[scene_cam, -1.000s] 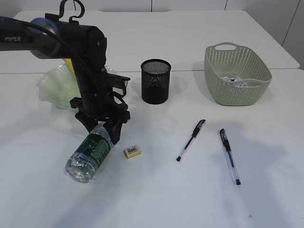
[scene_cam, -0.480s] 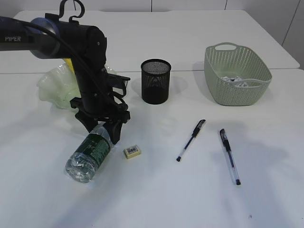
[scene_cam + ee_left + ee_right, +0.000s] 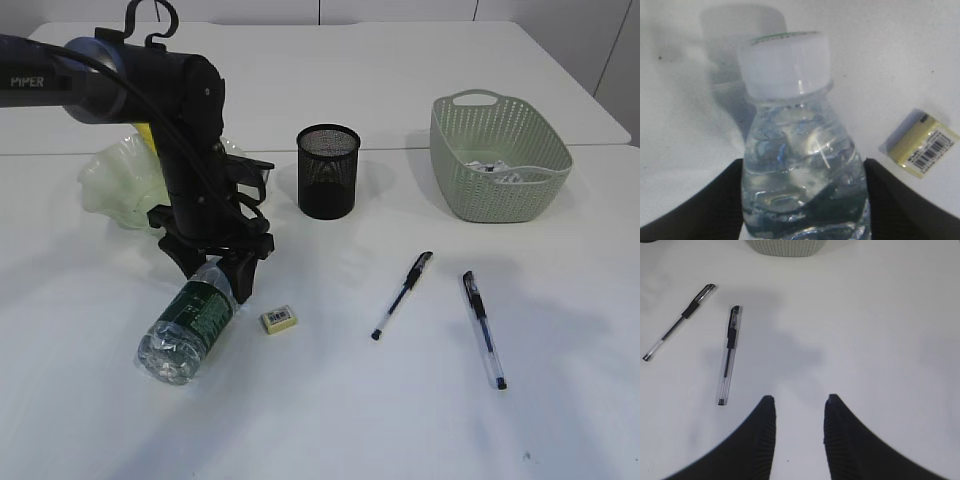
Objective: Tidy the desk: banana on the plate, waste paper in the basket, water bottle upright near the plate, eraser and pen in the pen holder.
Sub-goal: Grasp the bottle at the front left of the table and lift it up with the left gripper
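A clear water bottle (image 3: 188, 325) with a green label lies on its side on the white table. My left gripper (image 3: 215, 270) is shut on its neck end. In the left wrist view both fingers (image 3: 715, 200) press the sides of the bottle (image 3: 800, 125) below its white cap. A yellow eraser (image 3: 278, 319) lies just right of it and also shows in the left wrist view (image 3: 922, 145). Two pens (image 3: 403, 294) (image 3: 483, 327) lie to the right. My right gripper (image 3: 800, 400) is open and empty over bare table, right of the pens (image 3: 729, 354).
A green glass plate (image 3: 115, 175) sits behind the left arm, with a bit of yellow banana (image 3: 145, 133) showing. A black mesh pen holder (image 3: 327, 172) stands mid-table. A green basket (image 3: 497, 155) at the back right holds waste paper (image 3: 495, 168).
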Controlling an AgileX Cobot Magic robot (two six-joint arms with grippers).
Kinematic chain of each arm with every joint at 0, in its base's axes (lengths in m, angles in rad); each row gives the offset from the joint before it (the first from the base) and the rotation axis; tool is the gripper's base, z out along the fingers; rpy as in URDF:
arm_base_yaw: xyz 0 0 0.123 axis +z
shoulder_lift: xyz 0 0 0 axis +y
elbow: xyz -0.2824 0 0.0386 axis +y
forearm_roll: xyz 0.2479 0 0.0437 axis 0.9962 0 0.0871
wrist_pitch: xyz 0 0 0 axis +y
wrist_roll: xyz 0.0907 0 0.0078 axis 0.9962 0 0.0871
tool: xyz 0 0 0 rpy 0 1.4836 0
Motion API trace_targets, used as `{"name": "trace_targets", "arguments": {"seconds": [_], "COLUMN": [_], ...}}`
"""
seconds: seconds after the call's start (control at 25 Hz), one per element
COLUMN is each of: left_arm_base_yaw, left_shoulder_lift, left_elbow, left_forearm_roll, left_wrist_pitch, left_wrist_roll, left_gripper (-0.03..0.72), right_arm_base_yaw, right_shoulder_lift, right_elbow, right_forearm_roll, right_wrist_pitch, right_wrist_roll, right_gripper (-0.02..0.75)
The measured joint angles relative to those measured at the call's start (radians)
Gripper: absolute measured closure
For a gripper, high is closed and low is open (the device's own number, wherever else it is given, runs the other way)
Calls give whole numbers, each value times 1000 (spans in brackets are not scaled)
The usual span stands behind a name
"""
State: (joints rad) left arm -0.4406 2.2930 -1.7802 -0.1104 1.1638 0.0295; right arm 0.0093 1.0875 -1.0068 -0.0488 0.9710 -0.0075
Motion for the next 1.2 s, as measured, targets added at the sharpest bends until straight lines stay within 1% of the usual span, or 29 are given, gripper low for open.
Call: {"name": "trace_targets", "arguments": {"seconds": [1.2], "left_arm_base_yaw": [0], "left_shoulder_lift": [-2], "left_elbow": [0], "left_forearm_roll": [0], "left_wrist_pitch": [-64], "left_wrist_roll": [0], "left_gripper": [249], "right_arm_base_yaw": [0], "right_shoulder_lift": [0], "right_elbow": [0], "right_forearm_roll": [-4], "right_wrist_pitch": [45], "right_wrist_roll": [0], "right_gripper": [486]}}
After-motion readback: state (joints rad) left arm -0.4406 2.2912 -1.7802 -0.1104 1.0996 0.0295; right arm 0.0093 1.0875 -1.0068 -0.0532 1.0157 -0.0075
